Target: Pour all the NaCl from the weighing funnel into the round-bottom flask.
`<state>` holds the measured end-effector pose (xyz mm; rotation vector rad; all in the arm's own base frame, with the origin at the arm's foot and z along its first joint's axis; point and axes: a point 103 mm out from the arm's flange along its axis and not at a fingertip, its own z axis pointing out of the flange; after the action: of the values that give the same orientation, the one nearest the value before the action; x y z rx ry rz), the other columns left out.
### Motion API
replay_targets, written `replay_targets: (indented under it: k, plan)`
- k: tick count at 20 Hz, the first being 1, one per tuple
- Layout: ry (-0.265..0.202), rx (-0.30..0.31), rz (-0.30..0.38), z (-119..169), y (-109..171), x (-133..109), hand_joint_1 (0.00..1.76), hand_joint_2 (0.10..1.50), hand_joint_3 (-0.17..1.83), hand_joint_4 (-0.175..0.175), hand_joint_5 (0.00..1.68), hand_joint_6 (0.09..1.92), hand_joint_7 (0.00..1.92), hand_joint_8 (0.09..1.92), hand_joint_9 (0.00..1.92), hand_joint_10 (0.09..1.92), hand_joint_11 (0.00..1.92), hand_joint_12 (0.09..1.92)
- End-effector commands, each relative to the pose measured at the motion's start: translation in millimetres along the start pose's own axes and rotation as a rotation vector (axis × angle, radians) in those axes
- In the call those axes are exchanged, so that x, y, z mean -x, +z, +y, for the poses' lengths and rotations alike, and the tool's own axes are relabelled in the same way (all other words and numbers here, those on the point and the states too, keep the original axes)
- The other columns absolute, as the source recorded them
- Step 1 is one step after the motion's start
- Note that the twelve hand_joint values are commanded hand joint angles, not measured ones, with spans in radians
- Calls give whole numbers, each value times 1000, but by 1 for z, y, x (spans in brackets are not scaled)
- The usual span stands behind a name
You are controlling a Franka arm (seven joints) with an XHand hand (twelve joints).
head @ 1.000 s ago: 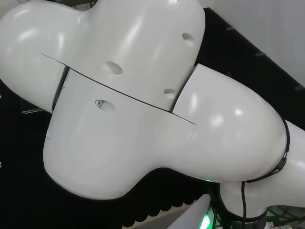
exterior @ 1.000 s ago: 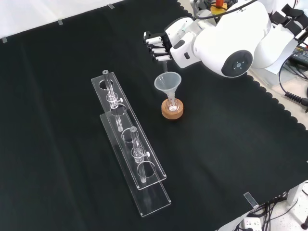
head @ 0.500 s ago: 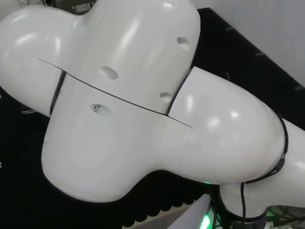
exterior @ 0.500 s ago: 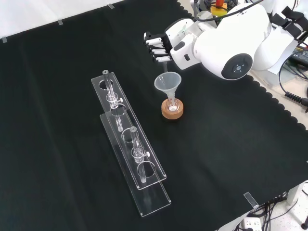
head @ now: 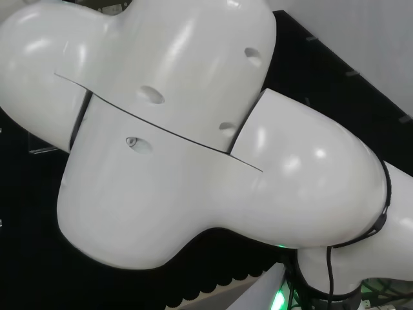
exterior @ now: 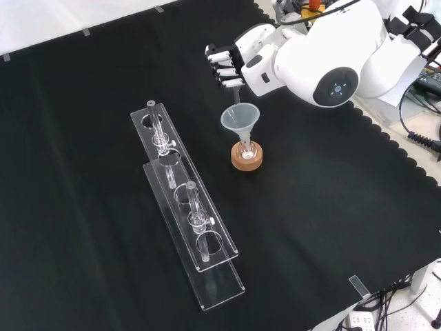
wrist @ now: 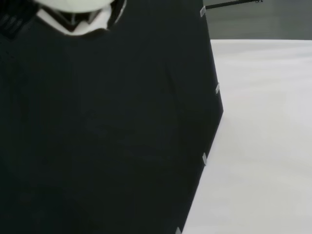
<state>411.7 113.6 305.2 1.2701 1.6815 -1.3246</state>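
The hand (exterior: 231, 65) hangs above the funnel (exterior: 240, 120) in the front view, its fingers (exterior: 222, 69) curled over a thin clear piece, apparently the weighing funnel (exterior: 235, 93), whose stem points down toward the funnel's mouth (what it holds inside is too small to tell). The funnel stands in the round-bottom flask (exterior: 247, 149), which sits on a cork ring (exterior: 247, 158) on the black cloth (exterior: 331, 207). A clear rack (exterior: 186, 231) with glassware lies to the left, well apart.
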Motion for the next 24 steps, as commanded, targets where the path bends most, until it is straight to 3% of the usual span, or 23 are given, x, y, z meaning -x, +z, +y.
replay_targets:
  k: [1,10,13,15,19,24]
  plan:
    - [1,20,81,0,4,1,1111,588,867,175,1187,927,974,630,1183,326,805,1063]
    - [-11,34,165,4,18,5,1111,589,866,175,1186,928,973,631,1184,324,807,1062]
    - [-14,49,236,6,29,7,1111,590,866,175,1185,929,973,630,1184,323,808,1061]
    - [-13,54,240,6,36,9,1111,590,865,175,1185,929,973,630,1185,323,808,1061]
    - [-3,3,224,11,39,9,1110,591,865,175,1185,929,972,630,1185,322,809,1060]
    - [-10,45,317,8,33,7,1110,591,864,175,1184,930,972,630,1186,321,809,1060]
